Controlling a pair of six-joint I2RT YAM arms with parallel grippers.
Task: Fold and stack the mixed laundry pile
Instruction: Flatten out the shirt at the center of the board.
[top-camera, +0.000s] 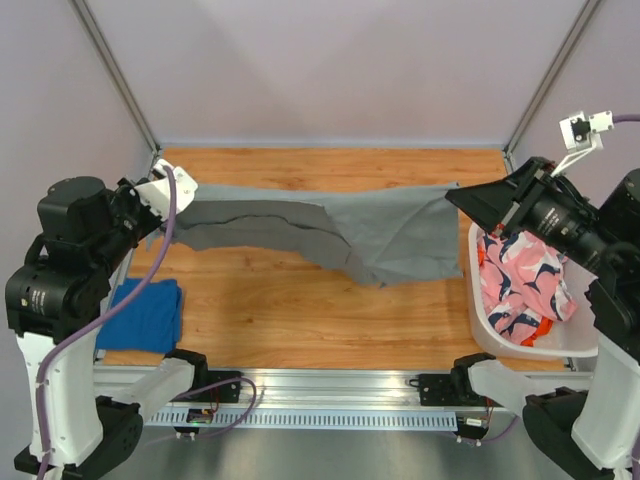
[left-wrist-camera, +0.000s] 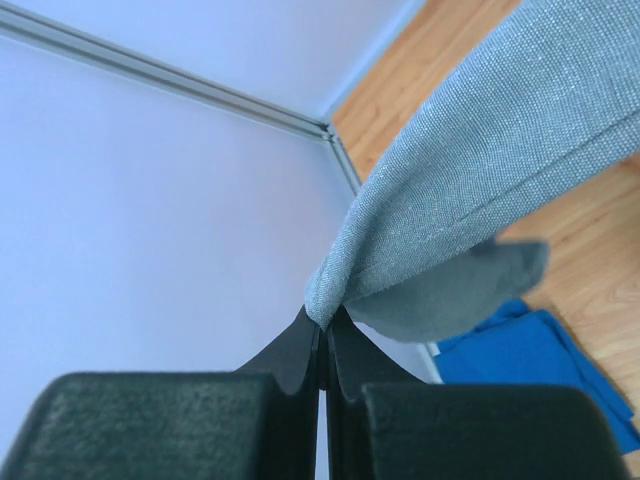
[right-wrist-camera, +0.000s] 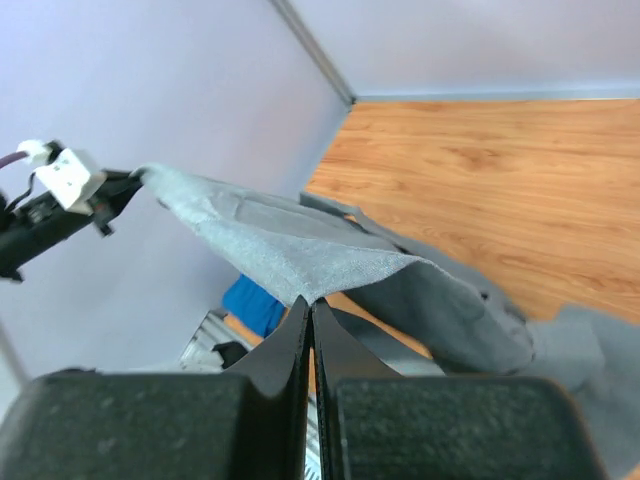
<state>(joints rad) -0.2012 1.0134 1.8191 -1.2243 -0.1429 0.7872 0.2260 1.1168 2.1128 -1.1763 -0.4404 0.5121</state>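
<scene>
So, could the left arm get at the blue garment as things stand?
Probably not: the left tool is shut on the grey garment, stretched across to the right tool. The blue garment lies uncovered by its base.

Wooden tabletop (top-camera: 300, 320), light plank grain. Folded blue garment (top-camera: 145, 315) lies flat, near side of left gripper (top-camera: 185, 195). White basket (top-camera: 560, 340) stands below right gripper (top-camera: 455, 195).

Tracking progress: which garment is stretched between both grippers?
The long grey garment, pinched by the left gripper and right gripper. The blue garment lies on the table; the pink patterned garment sits in the basket.
</scene>
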